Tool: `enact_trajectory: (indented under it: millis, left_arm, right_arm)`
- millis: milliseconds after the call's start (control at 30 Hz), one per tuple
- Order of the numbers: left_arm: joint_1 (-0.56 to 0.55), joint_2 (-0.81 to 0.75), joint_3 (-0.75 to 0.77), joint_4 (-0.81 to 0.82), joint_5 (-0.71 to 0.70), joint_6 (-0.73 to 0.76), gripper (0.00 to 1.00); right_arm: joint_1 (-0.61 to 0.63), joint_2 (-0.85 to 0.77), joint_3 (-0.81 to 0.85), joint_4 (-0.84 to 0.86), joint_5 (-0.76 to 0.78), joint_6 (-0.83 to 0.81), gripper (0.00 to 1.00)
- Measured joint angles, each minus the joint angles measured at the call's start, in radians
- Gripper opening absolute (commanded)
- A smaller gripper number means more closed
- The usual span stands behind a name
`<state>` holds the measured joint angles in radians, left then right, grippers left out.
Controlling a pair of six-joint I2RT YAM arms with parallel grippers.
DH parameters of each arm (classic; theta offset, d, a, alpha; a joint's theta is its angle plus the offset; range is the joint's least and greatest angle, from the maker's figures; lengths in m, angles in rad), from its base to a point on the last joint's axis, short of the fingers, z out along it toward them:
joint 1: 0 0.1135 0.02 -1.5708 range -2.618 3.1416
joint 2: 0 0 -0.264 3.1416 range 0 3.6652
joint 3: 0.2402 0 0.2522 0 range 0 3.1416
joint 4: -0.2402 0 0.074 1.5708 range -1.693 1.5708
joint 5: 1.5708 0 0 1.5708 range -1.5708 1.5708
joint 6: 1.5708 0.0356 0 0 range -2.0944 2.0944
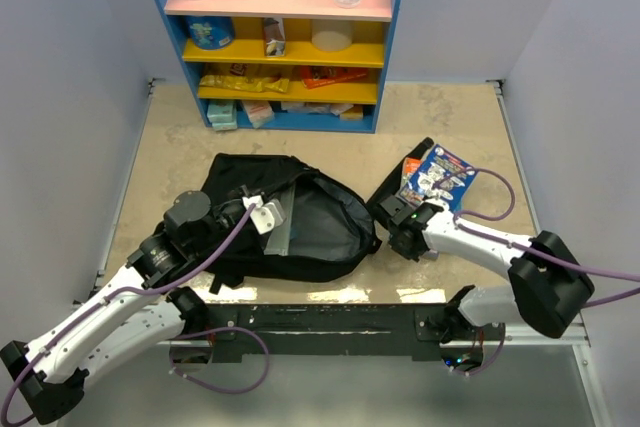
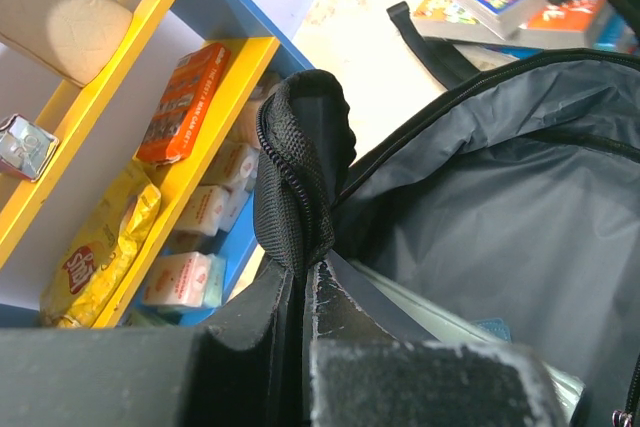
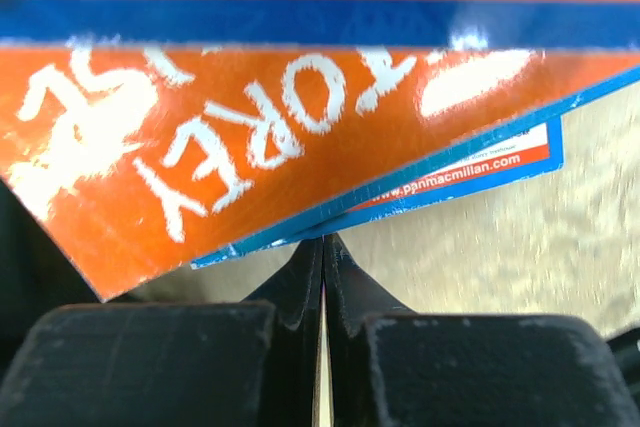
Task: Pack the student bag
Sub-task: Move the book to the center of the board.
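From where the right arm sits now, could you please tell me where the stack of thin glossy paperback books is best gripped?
Probably by its near edge, coming low from the robot's side. The stack of thin glossy paperback books lies flat, with staggered corners jutting out beyond the shut right end effector, so thin edges fit between opened fingers; from above it is too broad.

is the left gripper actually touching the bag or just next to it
Touching. The left wrist view shows the left gripper shut on the zippered rim of the student bag, with the fabric pinched between its fingers.
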<state>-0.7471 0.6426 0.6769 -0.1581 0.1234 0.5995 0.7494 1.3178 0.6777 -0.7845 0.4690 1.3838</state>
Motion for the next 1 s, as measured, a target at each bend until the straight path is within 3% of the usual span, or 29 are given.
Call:
enact_trajectory:
  millis: [433,500,600,633,700,733,1000]
  left_arm:
    - [0.0,0.011,0.002,0.0,0.002,0.0,0.0]
    - [0.0,0.012,0.002,0.0,0.005,0.0,0.0]
    - [0.0,0.015,0.002,0.0,0.013,-0.001,0.0]
    - [0.0,0.018,0.002,0.0,0.017,-0.001,0.0]
    - [0.0,0.026,0.006,0.0,0.026,-0.001,0.0]
    - [0.0,0.03,0.007,0.0,0.03,-0.001,0.0]
    - [0.001,0.055,0.023,-0.004,0.068,-0.004,0.0]
  right_arm:
    - [-0.159,0.039,0.029,0.132,-0.022,-0.218,0.0]
    - [-0.168,0.048,0.067,0.14,-0.049,-0.283,0.07]
    - [-0.171,0.055,0.172,0.163,-0.116,-0.38,0.34]
    - [-0.172,0.052,0.212,0.169,-0.139,-0.404,0.61]
    - [-0.172,0.037,0.277,0.172,-0.175,-0.434,0.92]
    - [-0.172,0.019,0.304,0.162,-0.184,-0.451,0.99]
    - [-0.255,-0.181,0.396,0.045,-0.124,-0.48,0.99]
